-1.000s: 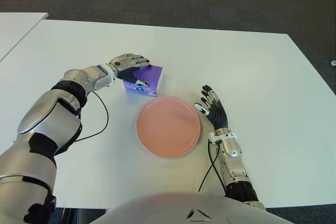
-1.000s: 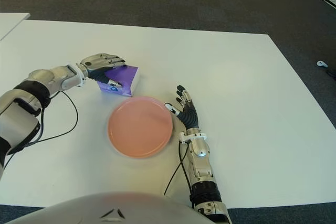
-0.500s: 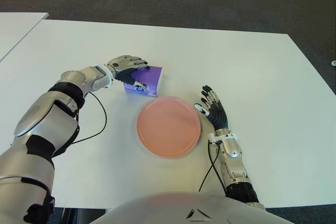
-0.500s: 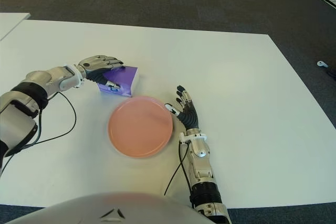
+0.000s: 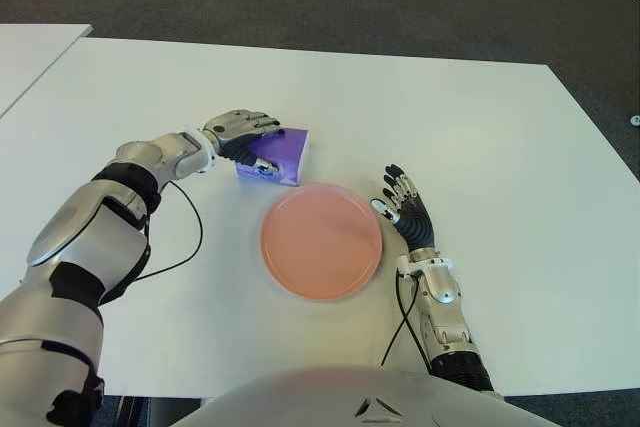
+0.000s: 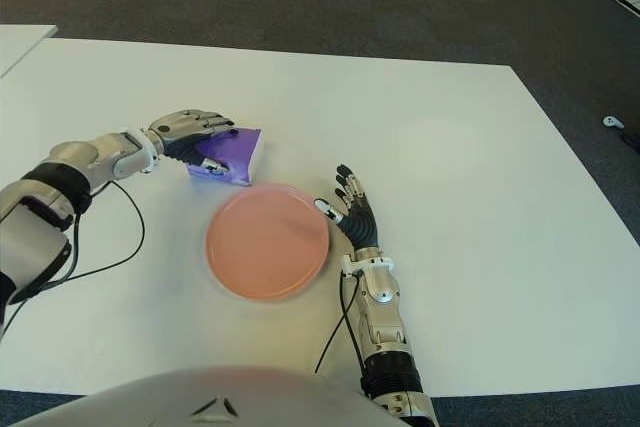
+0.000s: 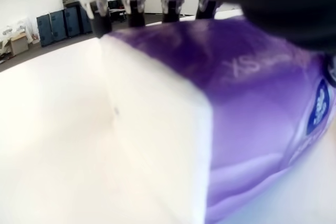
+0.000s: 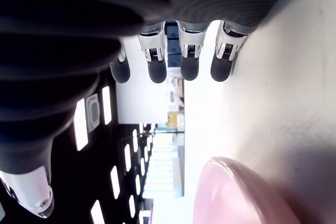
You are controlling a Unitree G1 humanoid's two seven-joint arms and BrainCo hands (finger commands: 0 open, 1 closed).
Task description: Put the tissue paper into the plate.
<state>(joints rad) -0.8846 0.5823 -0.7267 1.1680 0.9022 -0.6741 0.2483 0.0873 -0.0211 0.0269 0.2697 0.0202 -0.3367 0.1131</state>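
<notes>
Left eye view: white table (image 5: 480, 127) carries a purple tissue pack (image 5: 279, 153) lying near the table's middle, nearer the far edge than the pink plate (image 5: 321, 241), just beside the plate's far rim, not on it. Left hand (image 5: 240, 133) reaches in from the left edge side, fingers straight over the top of the pack, thumb against its near side. Right hand (image 5: 406, 215) shows just right of the plate, fingers spread and straight, holding nothing. Black cable (image 5: 190, 237) loops on the table under the left forearm.

Right eye view: same layout. Tissue pack (image 6: 228, 155) touches or nearly touches the plate (image 6: 266, 241) rim, cannot tell which. Right hand (image 6: 351, 209) sits beside the plate's right rim.

Left wrist view: tissue pack (image 7: 231, 124) fills the frame, purple wrap with a white end face. Four fingers are straight by its far top edge.

Right wrist view: fingers (image 8: 189, 56) extended side by side, nothing between them and the thumb. Plate (image 8: 236, 198) rim shows close by on the table (image 8: 283, 103).
</notes>
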